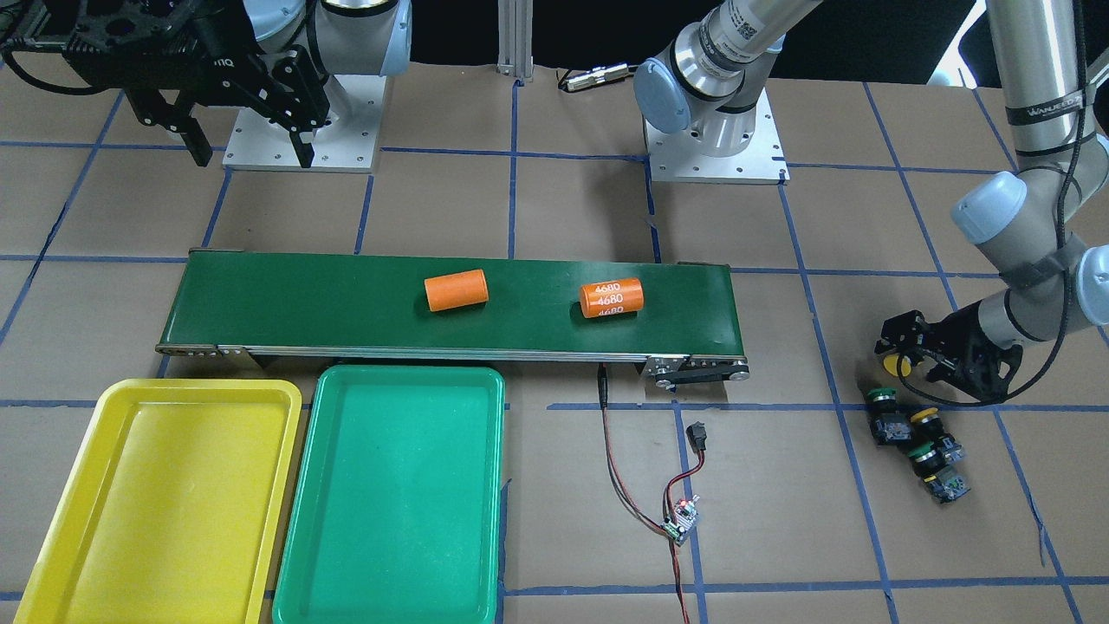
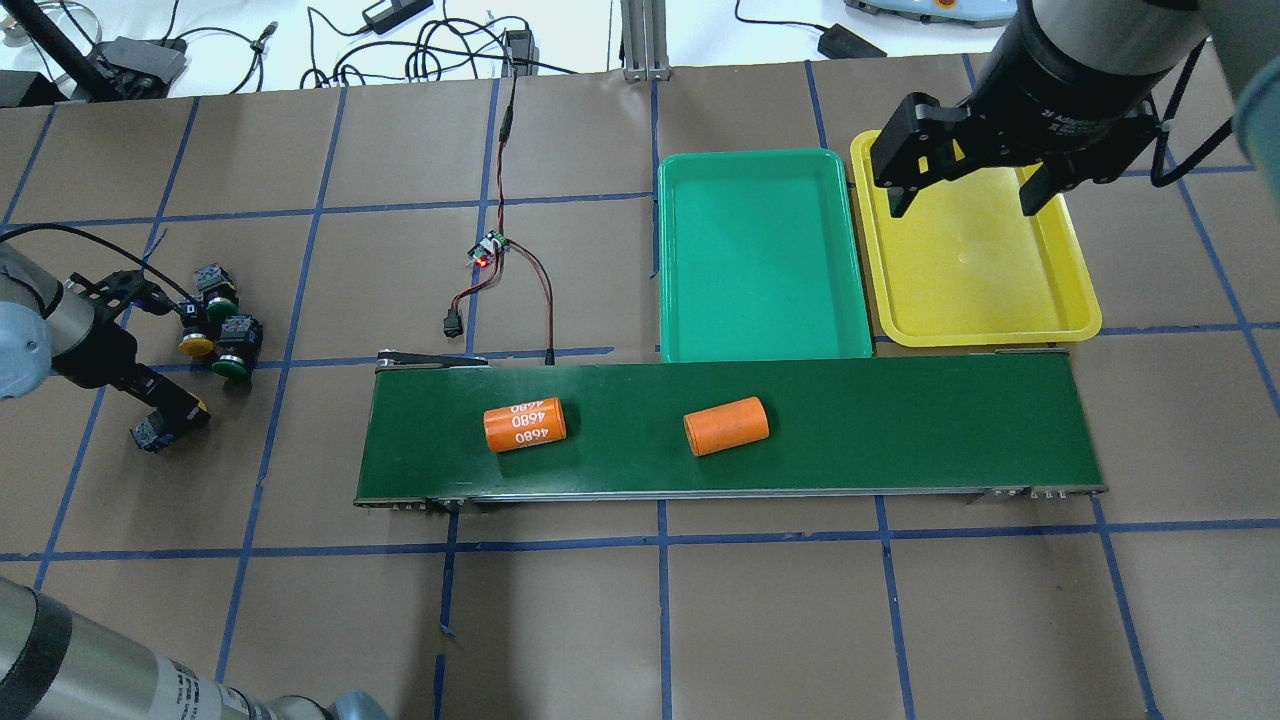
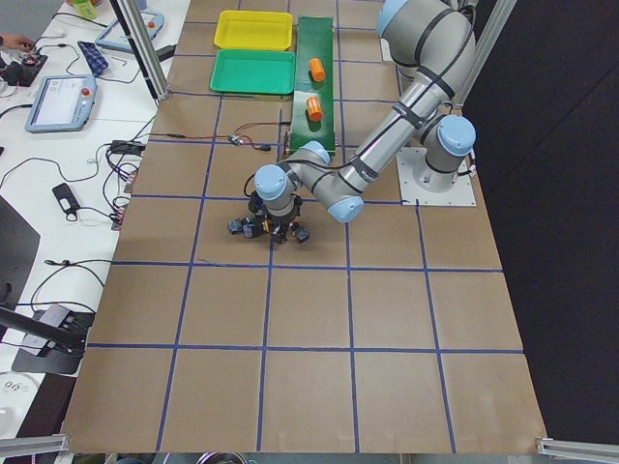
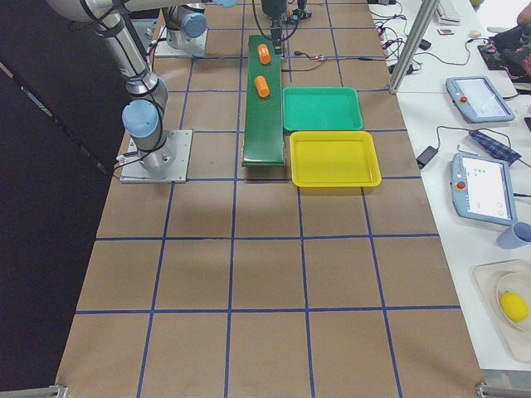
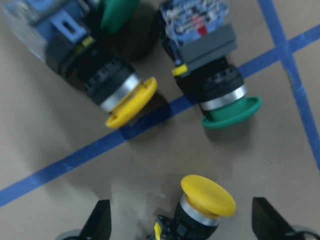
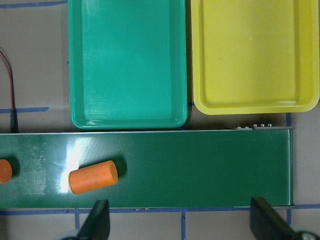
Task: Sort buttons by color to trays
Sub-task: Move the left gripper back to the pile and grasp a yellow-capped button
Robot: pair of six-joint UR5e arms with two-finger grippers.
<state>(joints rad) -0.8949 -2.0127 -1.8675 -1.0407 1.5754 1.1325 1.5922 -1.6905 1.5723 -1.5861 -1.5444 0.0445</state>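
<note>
Three buttons lie in a cluster on the table: a yellow-capped one (image 5: 131, 102) and two green-capped ones (image 5: 231, 111), also seen in the front view (image 1: 923, 452). The second yellow-capped button (image 5: 207, 196) lies between the wide-apart fingers of my left gripper (image 5: 182, 222), which is open and low over the table (image 1: 901, 357). The fingers do not touch it. The yellow tray (image 2: 975, 280) and green tray (image 2: 760, 255) sit side by side, both empty. My right gripper (image 2: 960, 190) is open and empty, high over the conveyor belt.
A long dark-green conveyor belt (image 2: 900, 430) runs in front of the trays and carries two orange cylinders, one plain (image 2: 726, 426) and one marked 4680 (image 2: 525, 425). A small circuit board with red-black wires (image 2: 488, 252) lies between the trays and the buttons.
</note>
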